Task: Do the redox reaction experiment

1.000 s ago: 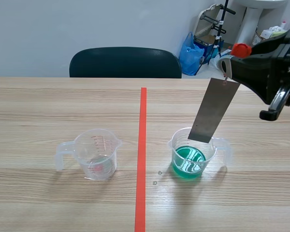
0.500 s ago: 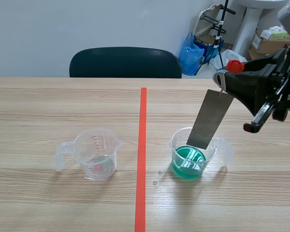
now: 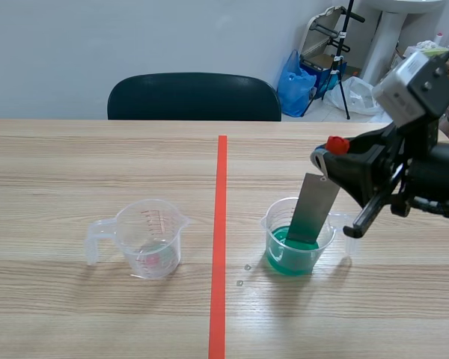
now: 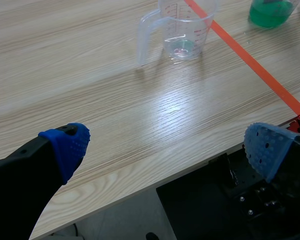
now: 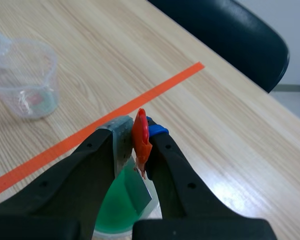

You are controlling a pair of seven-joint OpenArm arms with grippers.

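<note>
**Metal strip stood in the green beaker, held from above by a red tab**

The metal strip (image 3: 314, 206) was a flat grey plate, dull and plain. It was tilted, its top leaning toward the right arm and its lower end down inside the green-liquid beaker (image 3: 268, 224). That beaker stood on the table (image 3: 75, 314) just right of the tape line (image 3: 219, 247), its handle turned toward the right arm.

From the scene view I could see the dip itself: the strip's bottom edge met the green liquid (image 3: 283, 256). That view showed the grip only from the side. The right gripper (image 3: 323, 157) came in from the right and its jaws were closed on a red tab, with the strip's top end just below them.

The right wrist view gave the close look. The two black fingers were pressed together above the strip (image 5: 121, 136), with the red tab (image 5: 141, 137) squeezed between them and a bit of blue pad (image 5: 157, 130) showing. Under the fingers the strip looked green.

Only the left wrist view showed the left gripper (image 4: 167, 145). It hung over the table's near edge with its jaws wide apart and nothing between the blue pads (image 4: 70, 142).

The clear beaker (image 3: 150, 239) stood left of the tape line, well apart from the green one, and had red markings on its wall. A dark chair (image 3: 194, 97) stood behind the table's far side
</note>
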